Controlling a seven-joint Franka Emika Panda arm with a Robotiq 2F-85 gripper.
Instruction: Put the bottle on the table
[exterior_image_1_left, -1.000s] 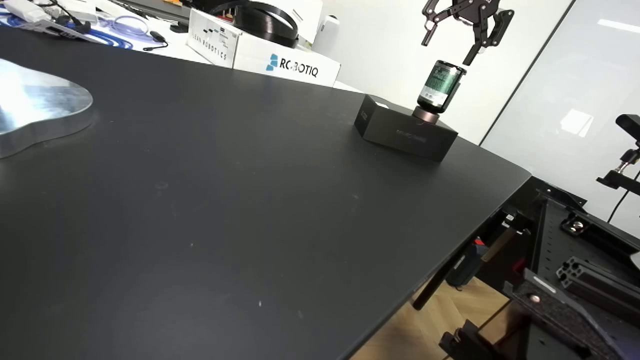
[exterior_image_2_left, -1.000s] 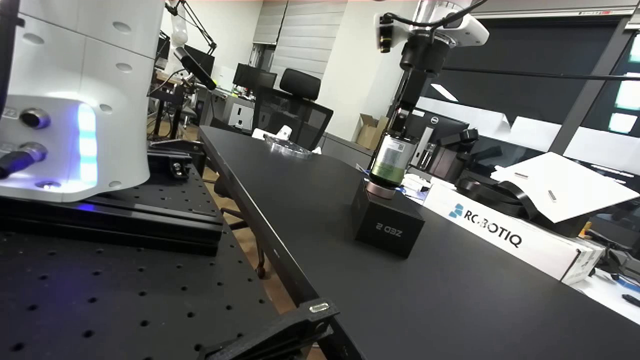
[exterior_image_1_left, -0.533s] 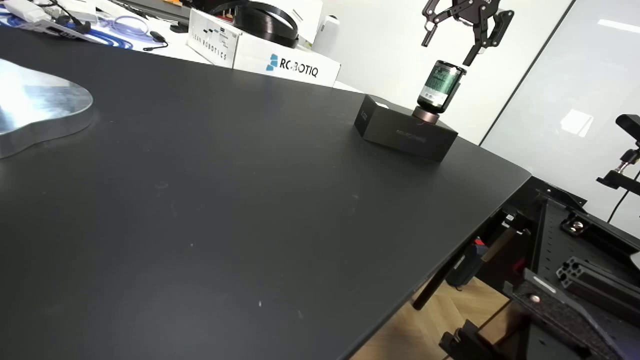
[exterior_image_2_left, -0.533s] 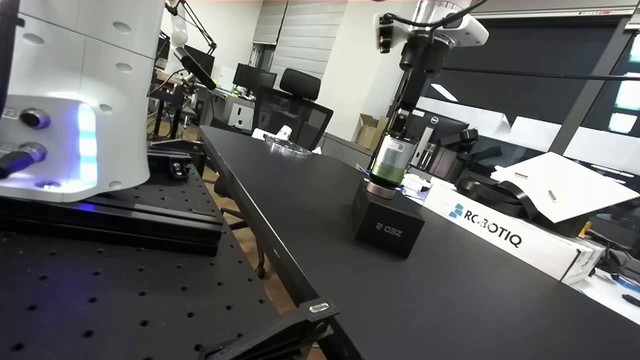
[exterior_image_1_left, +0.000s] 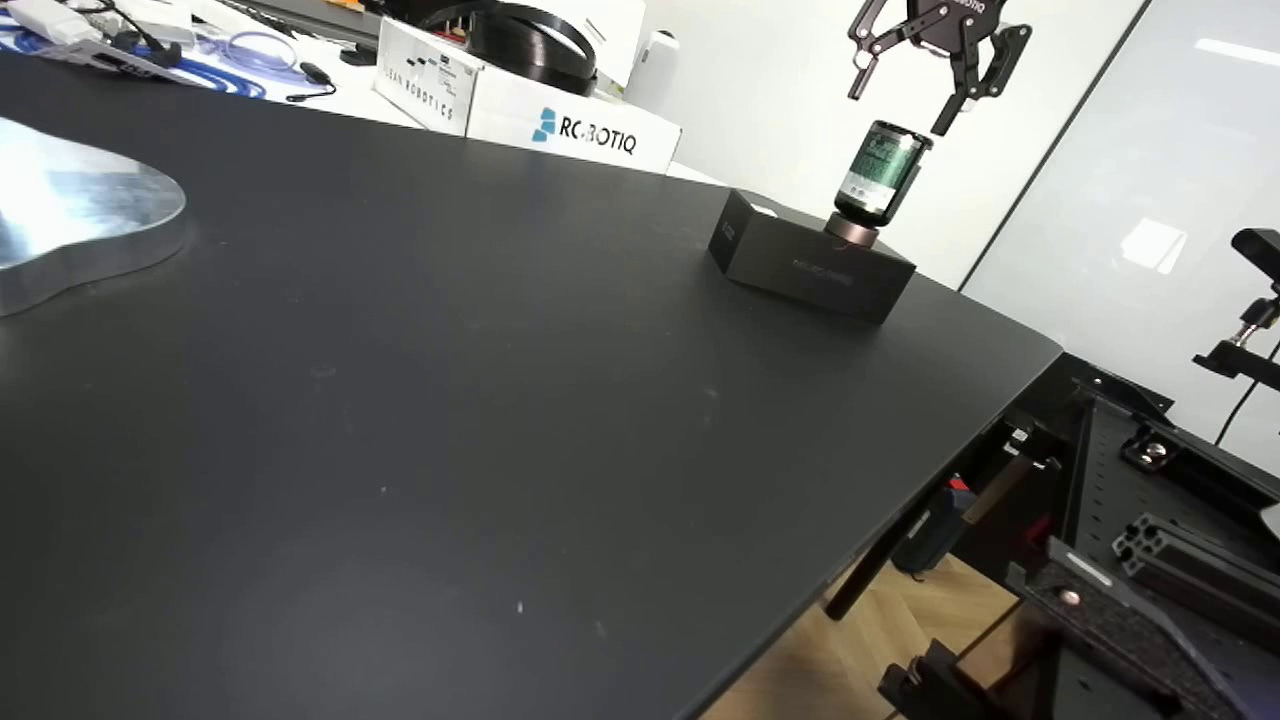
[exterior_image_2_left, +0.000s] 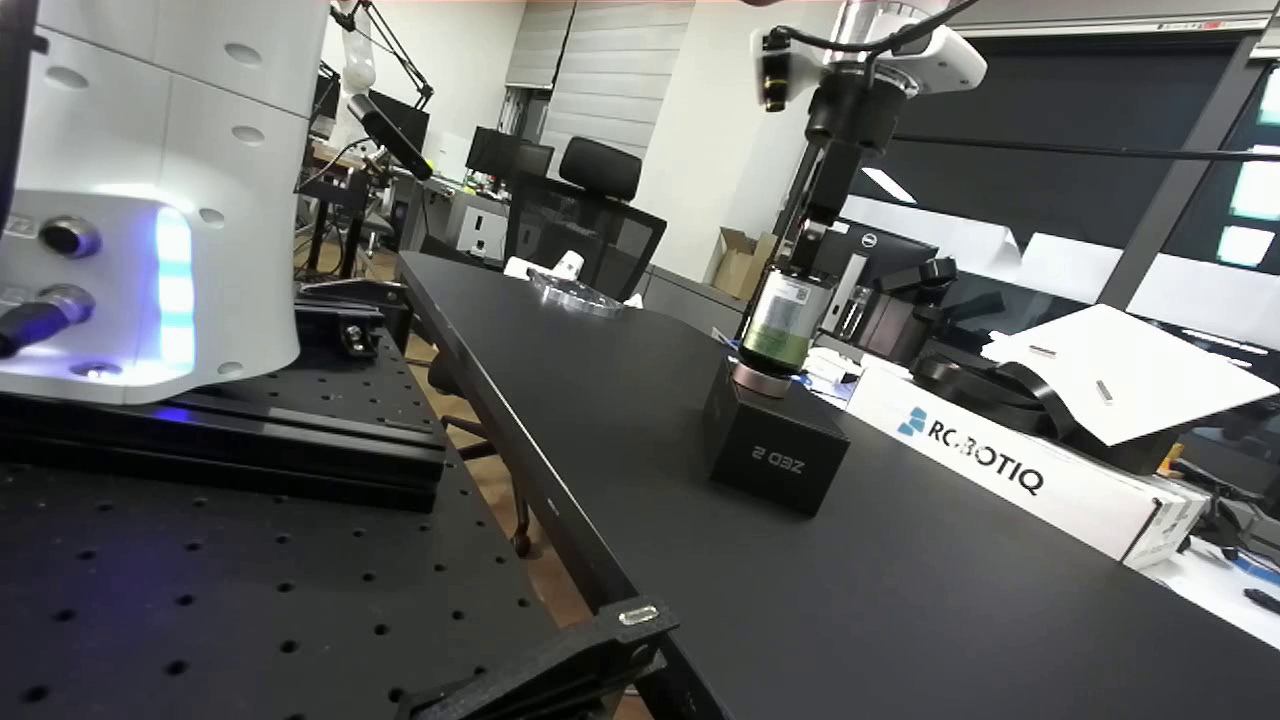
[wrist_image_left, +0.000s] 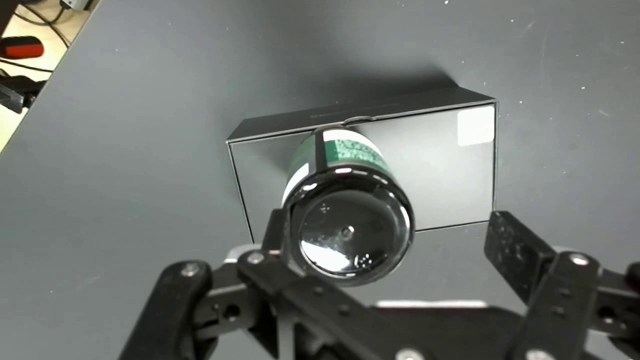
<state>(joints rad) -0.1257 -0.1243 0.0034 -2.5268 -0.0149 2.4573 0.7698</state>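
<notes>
The bottle (exterior_image_1_left: 882, 165) has a dark green body with pale label marks and a reddish band at its lower end. It stands on the flat black box (exterior_image_1_left: 800, 265), which rests on the black table (exterior_image_1_left: 480, 400). The bottle also shows in an exterior view (exterior_image_2_left: 787, 320). In the wrist view the bottle's (wrist_image_left: 350, 232) glossy round top end faces the camera. My gripper (exterior_image_1_left: 900, 112) is open and empty, just above the bottle. In the wrist view, the gripper (wrist_image_left: 395, 242) has its left finger at the bottle's edge, contact unclear, and its right finger well apart.
A white Robotiq box (exterior_image_1_left: 570, 125) with black items on top stands beyond the table; it also shows in an exterior view (exterior_image_2_left: 980, 450). A shiny clear-edged plate (exterior_image_1_left: 80, 200) lies on the table. The table's straight edge (exterior_image_2_left: 520, 440) faces the robot base (exterior_image_2_left: 150, 200).
My gripper has shifted slightly, a little down and to the right in both exterior views. The bottle and the black box have not moved.
</notes>
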